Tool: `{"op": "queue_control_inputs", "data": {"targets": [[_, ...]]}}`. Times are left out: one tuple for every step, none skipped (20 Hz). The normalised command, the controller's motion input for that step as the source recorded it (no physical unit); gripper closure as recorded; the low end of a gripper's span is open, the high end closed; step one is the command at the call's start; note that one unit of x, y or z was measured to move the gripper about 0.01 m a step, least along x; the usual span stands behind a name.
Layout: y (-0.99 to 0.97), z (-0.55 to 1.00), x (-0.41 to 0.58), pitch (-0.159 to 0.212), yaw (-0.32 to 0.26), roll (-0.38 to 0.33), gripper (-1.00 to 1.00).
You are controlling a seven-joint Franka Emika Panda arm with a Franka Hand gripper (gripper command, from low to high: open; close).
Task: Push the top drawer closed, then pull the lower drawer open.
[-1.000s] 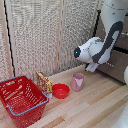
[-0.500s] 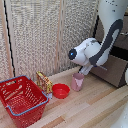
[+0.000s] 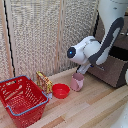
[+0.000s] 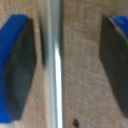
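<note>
We see the gripper (image 4: 64, 64) w/ jaws partly open, dark pads (image 4: 20, 70) on either side of a silver bar handle (image 4: 54, 75), not touching it, wood-grain drawer front (image 4: 80, 55) right behind. Can't tell which drawer that is. In exterior view the arm (image 3: 92, 50) reaches toward the dark drawers (image 3: 117, 67) at 3 o'clock. Red basket (image 3: 22, 100) at 8 o'clock, red bowl (image 3: 61, 91) & pink cup (image 3: 77, 82) near centre.

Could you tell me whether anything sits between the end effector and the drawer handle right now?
Nothing visible does. In the wrist view the open end effector straddles the silver bar handle, with only bare wood-grain drawer front behind it. Which drawer it is cannot be told.
</note>
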Motion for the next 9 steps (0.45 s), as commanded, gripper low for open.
{"op": "queue_control_inputs", "data": {"targets": [[0.00, 0.84, 0.000, -0.001, 0.000, 0.052, -1.00], [0.00, 0.82, 0.000, -0.001, 0.000, 0.064, -1.00], [0.00, 0.73, 0.037, -0.009, 0.000, 0.074, -1.00], [0.00, 0.63, 0.091, -0.001, 0.000, 0.075, -1.00], [0.00, 0.56, 0.097, 0.000, 0.000, 0.074, -1.00], [0.00, 0.49, 0.103, 0.001, 0.000, 0.081, -1.00], [0.02, 0.40, 0.111, 0.038, 0.000, 0.072, -1.00], [0.04, 0.30, 0.043, 0.028, 0.022, 0.067, -1.00], [0.01, 0.23, 0.014, 0.016, 0.022, 0.034, -1.00]]}}
